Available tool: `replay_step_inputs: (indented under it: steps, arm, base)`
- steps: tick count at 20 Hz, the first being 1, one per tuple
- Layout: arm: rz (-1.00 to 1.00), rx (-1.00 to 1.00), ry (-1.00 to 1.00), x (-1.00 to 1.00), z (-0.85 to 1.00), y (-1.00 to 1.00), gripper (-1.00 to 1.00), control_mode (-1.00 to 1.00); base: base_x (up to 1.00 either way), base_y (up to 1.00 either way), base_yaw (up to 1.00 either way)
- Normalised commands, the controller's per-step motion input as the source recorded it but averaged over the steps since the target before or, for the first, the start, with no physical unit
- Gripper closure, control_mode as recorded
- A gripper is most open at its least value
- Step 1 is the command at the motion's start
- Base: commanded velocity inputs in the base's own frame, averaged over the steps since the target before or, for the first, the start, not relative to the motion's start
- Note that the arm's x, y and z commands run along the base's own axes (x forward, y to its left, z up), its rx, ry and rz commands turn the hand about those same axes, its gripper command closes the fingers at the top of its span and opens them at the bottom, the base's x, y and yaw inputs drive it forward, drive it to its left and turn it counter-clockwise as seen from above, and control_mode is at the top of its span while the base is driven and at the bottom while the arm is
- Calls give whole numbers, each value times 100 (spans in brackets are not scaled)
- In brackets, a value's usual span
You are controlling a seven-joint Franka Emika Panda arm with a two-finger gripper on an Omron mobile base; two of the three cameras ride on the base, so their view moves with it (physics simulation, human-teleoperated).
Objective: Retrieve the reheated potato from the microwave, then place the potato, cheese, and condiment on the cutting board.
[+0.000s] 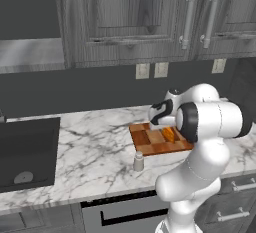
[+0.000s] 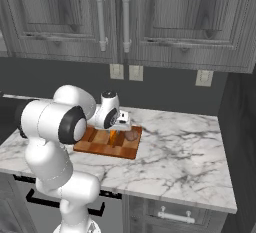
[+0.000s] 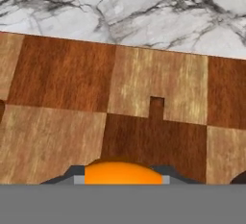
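Resting on the marble counter (image 1: pixel 95 142), the cutting board (image 1: pixel 150 139) lies flat, its checkered light and dark squares plain in the hand view. An orange piece, evidently the cheese (image 1: pixel 170 135), sits on the board; in the hand view its rounded top (image 3: pixel 122 172) lies between the two finger tips at the bottom edge. The gripper (image 2: pixel 118 127) is lowered over the board, and the fingers flank the cheese closely on either side; whether they clamp it or merely bracket it cannot be told. A brownish rounded item, likely the potato (image 2: pixel 132 135), rests on the board's far right part in the right base view. The condiment (image 1: pixel 138 161) stands upright on the counter just off the board's near left corner, apart from it. A black sink (image 1: pixel 27 152) is set into the counter, well left.
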Motion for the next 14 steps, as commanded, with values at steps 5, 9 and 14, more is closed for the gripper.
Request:
replay_step_inputs:
  steps: [5,9,14]
  arm:
    - [0,2,-7,0,-18,15,100,-100]
    - [0,0,-1,-18,-27,20,-100,-100]
    - [0,0,0,-4,-20,4,-100,-100]
  base:
    - [0,0,0]
    - [0,0,0]
    - [0,0,0]
